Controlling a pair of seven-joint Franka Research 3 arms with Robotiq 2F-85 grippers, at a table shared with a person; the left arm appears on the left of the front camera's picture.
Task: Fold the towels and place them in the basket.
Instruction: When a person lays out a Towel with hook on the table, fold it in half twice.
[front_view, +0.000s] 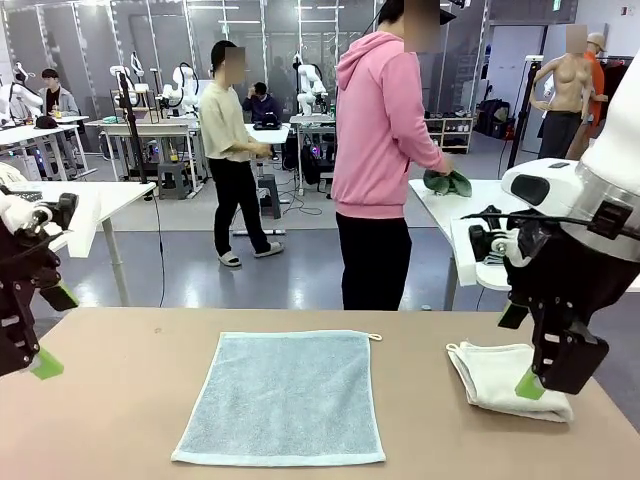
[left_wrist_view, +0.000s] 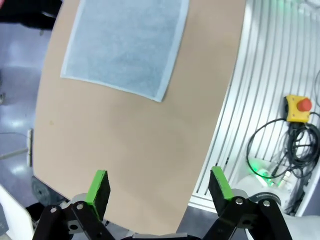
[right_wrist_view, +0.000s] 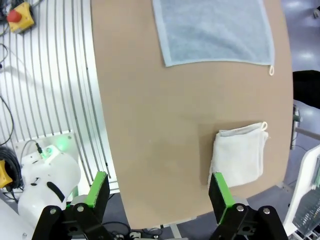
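Tan table (front_view: 120, 400): the pale blue-grey terry towel (front_view: 285, 395) lies flat on it, unfolded. Right of that towel, the cream terry towel (front_view: 500, 375) sits folded. The left pincer (left_wrist_view: 160, 182) and right pincer (right_wrist_view: 158, 185) flank the blue-grey towel, both released. One fold and all the stowing remain, I'd say.

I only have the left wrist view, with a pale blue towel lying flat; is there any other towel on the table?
Observer: Yes, a folded cream towel lies right of the pale blue towel, apart from it.
Operator: Is the right arm on it?
Observer: The right gripper hangs over its near end, jaws open, holding nothing.
Operator: And the person?
Observer: The person stands turned towards another table, hands on a green cloth.
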